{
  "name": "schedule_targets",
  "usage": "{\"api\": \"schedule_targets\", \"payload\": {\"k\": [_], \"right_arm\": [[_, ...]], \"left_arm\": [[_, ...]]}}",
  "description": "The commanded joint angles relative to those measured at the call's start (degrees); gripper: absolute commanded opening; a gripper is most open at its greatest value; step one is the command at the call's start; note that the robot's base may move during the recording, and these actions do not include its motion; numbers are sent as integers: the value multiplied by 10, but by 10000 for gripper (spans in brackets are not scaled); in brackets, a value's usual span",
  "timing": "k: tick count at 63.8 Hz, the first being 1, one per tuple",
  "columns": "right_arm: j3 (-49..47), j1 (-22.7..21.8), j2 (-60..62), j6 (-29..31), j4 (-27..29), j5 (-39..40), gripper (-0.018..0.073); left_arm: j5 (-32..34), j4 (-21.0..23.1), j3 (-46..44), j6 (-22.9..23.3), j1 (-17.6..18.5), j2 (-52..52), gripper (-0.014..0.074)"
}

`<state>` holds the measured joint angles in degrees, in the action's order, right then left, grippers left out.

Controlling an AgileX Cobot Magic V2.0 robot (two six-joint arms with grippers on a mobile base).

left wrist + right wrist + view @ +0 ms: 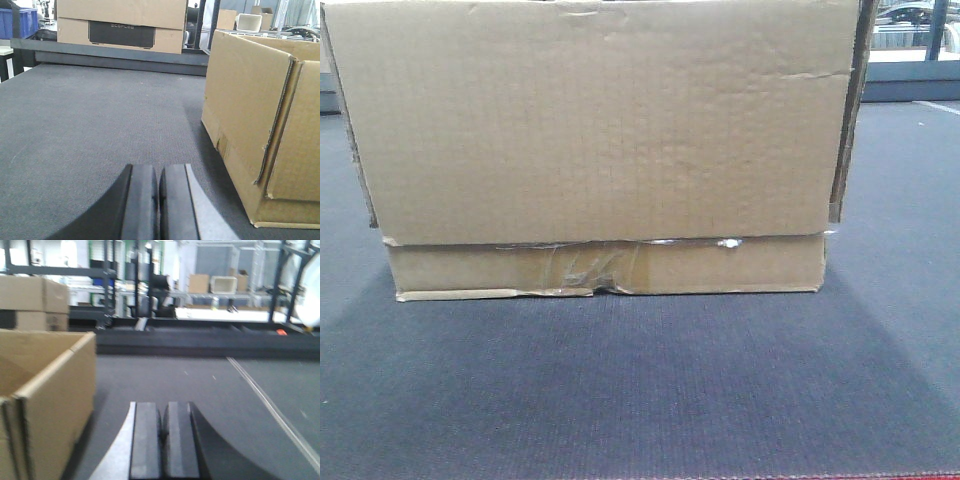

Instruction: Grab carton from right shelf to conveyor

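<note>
The brown carton point(600, 130) stands on the dark grey conveyor point(640, 390), filling most of the front view; wrinkled clear tape runs along its lower seam. In the left wrist view the carton point(255, 115) sits to the right of my left gripper point(159, 200), which is shut with nothing in it, low over the conveyor point(90, 130). In the right wrist view the carton point(45, 390) is to the left of my right gripper point(162, 440), also shut and holding nothing, a gap apart from the box. The right shelf is out of view.
Beyond the belt's far edge stand stacked cardboard boxes point(120, 22) and a blue bin point(20, 22). Dark racks and more boxes point(200, 284) fill the background. A pale seam line point(270, 405) runs along the belt on the right.
</note>
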<state>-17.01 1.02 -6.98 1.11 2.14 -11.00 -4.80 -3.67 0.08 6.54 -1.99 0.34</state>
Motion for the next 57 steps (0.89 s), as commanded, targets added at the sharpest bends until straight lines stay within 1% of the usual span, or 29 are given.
{"api": "schedule_targets", "payload": {"k": [1, 6, 13, 16, 18, 20, 57], "right_arm": [[50, -19, 9, 12, 18, 45, -61], [114, -22, 32, 12, 18, 84, -61], [170, -22, 69, 12, 18, 110, -61], [170, -22, 70, 12, 18, 117, -61], [170, -22, 70, 12, 18, 88, -61], [170, -22, 70, 12, 18, 87, -61], [170, -22, 70, 12, 18, 89, -61]], "left_arm": [[12, 4, -1, -3, 0, -3, 15], [12, 4, -1, -3, 0, -3, 15], [12, 4, -1, -3, 0, -3, 15], [12, 4, -1, -3, 0, -3, 15], [12, 4, -1, -3, 0, -3, 15], [12, 4, -1, -3, 0, -3, 15], [12, 4, -1, -3, 0, -3, 15]]}}
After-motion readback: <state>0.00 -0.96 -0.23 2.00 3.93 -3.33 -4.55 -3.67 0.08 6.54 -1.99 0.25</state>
